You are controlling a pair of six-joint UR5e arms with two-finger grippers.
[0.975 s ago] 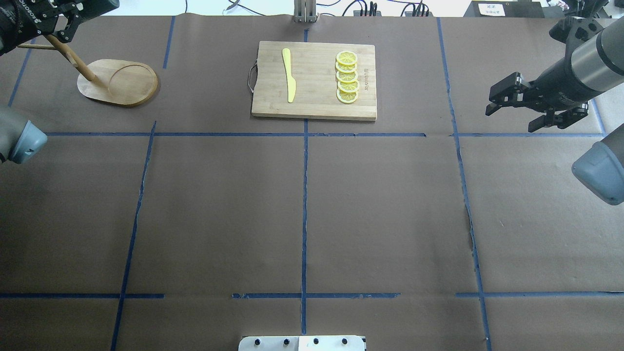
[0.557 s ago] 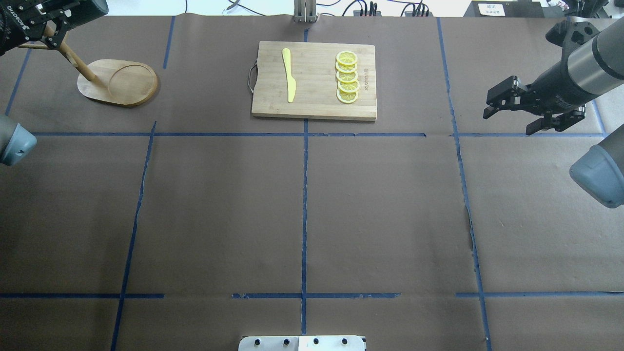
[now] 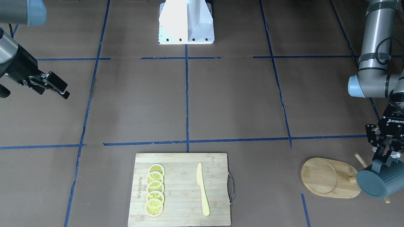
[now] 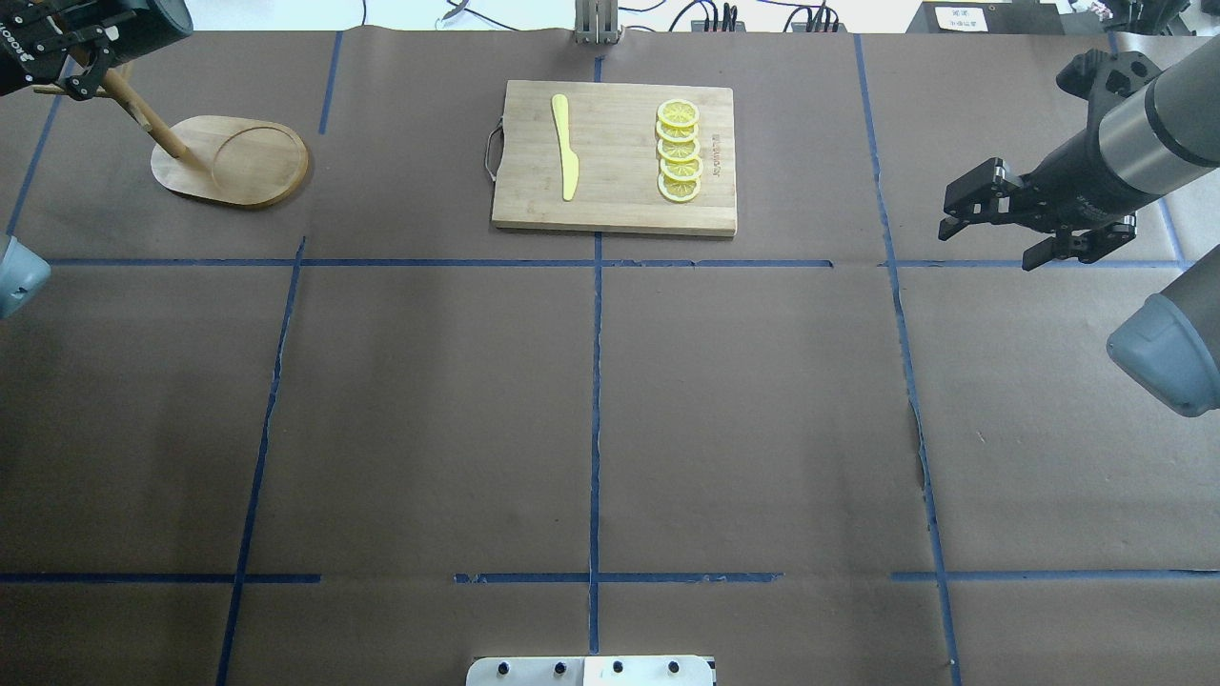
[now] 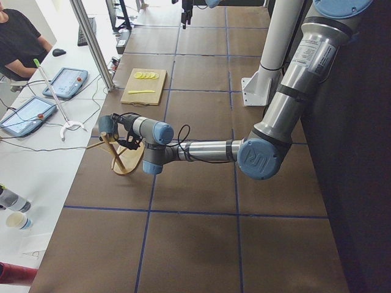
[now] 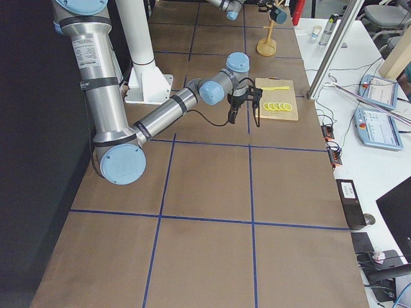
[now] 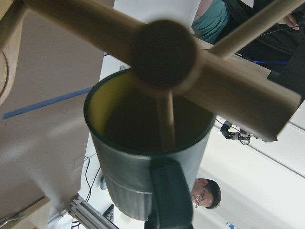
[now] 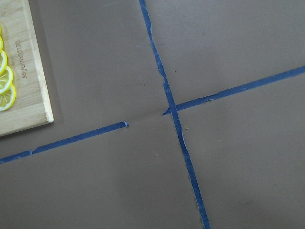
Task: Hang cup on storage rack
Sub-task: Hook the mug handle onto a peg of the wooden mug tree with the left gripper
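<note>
The cup (image 3: 375, 183), dark blue-grey and ribbed, hangs tilted in my left gripper (image 3: 384, 157), which is shut on its handle side. It is right beside the storage rack (image 3: 328, 178), over the post end of the oval base. In the left wrist view the cup (image 7: 143, 157) shows its yellow inside just behind the rack's post top (image 7: 164, 52), and a thin peg (image 7: 166, 119) crosses its mouth toward the handle. In the overhead view the cup (image 4: 157, 17) and left gripper (image 4: 57, 38) are at the far left corner. My right gripper (image 4: 986, 238) is open and empty, above the table at the right.
A bamboo cutting board (image 4: 620, 205) with a yellow knife (image 4: 566, 148) and several lemon slices (image 4: 679, 151) lies at the far middle. Blue tape lines cross the brown table cover. The far table edge runs just behind the rack. Operators sit beyond it.
My left gripper has carried the cup to the left along the top of the rack. My right gripper has drifted a little nearer the front, still open.
</note>
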